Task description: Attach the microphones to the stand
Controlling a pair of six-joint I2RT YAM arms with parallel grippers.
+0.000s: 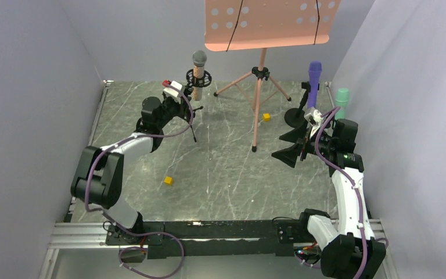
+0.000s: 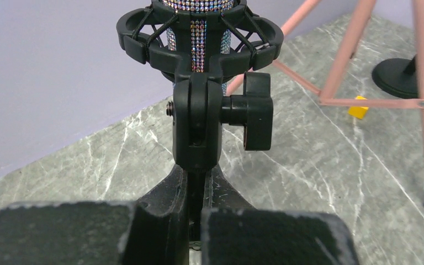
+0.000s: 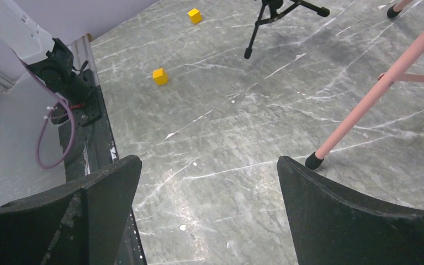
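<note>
The glittery microphone [image 1: 198, 68], with its silver mesh head up, is seen upright in the black shock mount [image 2: 143, 45] of a small tripod stand [image 1: 193, 127] at the far left of the table [image 1: 220, 174]. The left gripper [image 2: 196, 185] is held just below the mount's pivot, beside the clamping knob [image 2: 255, 112], with its jaws brought together; the stand's thin stem is pinched between them. The right gripper [image 1: 288, 145] is held well above the table on the right, its jaws spread wide with nothing between them. Just behind it the purple microphone [image 1: 314, 81] is seated upright in a desk stand with a round black base [image 1: 294, 117]. The mint-green microphone [image 1: 341, 100] is seen upright near the right wall, partly hidden by the right arm, so what supports it cannot be made out. A pink music stand [image 1: 259, 87] is placed between the two microphone stands, and yellow cubes [image 1: 168, 180] are scattered on the table.
</note>
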